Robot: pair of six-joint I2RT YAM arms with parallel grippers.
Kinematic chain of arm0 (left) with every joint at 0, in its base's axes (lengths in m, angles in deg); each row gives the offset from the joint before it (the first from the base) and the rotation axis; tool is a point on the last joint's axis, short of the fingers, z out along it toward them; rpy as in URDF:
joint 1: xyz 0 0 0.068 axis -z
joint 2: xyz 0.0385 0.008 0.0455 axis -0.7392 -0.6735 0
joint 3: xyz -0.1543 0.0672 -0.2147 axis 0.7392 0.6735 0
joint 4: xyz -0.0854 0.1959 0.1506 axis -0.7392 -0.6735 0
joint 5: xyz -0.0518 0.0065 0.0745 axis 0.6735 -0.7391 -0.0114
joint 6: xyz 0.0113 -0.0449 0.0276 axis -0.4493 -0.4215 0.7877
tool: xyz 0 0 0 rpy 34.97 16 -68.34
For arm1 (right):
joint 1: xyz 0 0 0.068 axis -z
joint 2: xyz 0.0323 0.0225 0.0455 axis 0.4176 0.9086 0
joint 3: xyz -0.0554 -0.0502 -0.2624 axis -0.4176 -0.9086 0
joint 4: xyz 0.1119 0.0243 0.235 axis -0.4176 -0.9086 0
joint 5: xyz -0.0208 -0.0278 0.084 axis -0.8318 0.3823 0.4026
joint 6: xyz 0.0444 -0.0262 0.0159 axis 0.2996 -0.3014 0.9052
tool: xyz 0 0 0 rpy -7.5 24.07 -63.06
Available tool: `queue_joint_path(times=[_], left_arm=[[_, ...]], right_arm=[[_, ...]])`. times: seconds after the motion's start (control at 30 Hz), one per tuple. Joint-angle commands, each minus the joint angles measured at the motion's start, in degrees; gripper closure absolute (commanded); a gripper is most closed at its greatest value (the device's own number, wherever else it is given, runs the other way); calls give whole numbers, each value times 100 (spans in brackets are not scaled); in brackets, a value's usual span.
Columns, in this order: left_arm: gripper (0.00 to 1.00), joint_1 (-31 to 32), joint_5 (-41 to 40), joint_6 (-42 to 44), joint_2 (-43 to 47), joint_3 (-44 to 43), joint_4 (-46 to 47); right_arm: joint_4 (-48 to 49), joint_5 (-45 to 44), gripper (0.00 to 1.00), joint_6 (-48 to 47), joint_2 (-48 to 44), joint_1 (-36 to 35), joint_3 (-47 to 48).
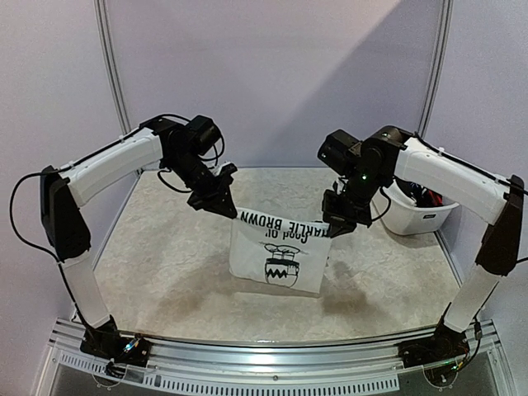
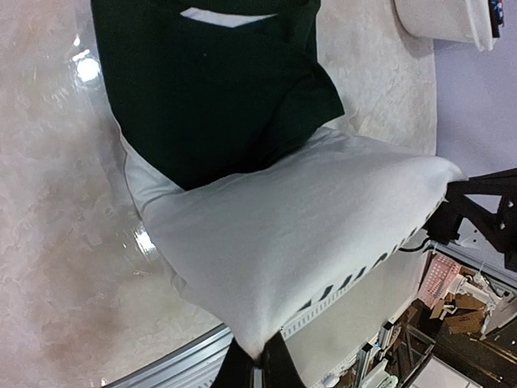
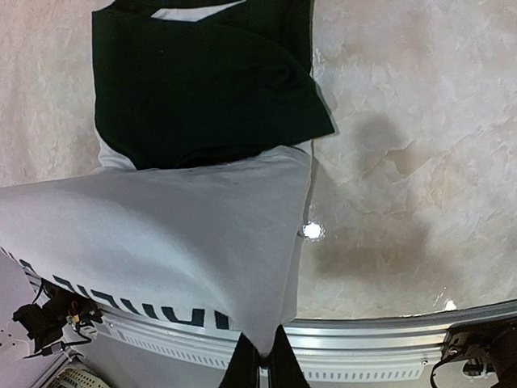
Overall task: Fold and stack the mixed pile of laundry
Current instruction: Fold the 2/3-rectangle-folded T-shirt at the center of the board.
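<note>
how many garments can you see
1: white T-shirt held up by left gripper and right gripper; its dark green sleeves are folded over its back. Others may be hidden.

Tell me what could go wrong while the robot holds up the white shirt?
1. The white T-shirt hangs only from small pinches by the left tool and right tool; a corner might slip out.
2. Its dark green sleeves are folded over its back, so moving it could unfold and rumple them.

I'm holding the white tee (image 1: 278, 252), black print upside down, stretched between left hand (image 1: 224, 205) and right hand (image 1: 337, 228); its dark green sleeves are folded over its back.
</note>
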Motion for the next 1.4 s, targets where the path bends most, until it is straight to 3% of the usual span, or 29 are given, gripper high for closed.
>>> queue_joint_path(times=[0.0, 0.47, 1.07, 1.37], left_arm=[[100, -166, -279, 160, -458, -620, -202], [100, -416, -416, 210, -1776, -1853, -255], [100, -654, -423, 51, -3107, -2784, -133], [100, -696, -467, -44, -3372, -2804, -47]], right_arm=[[-371, -233, 100, -591, 423, 278, 392], [-76, 24, 100, -1432, 1439, 955, 955], [286, 482, 100, -2140, 2582, 1518, 1516], [401, 694, 100, -2377, 3136, 1599, 1743]])
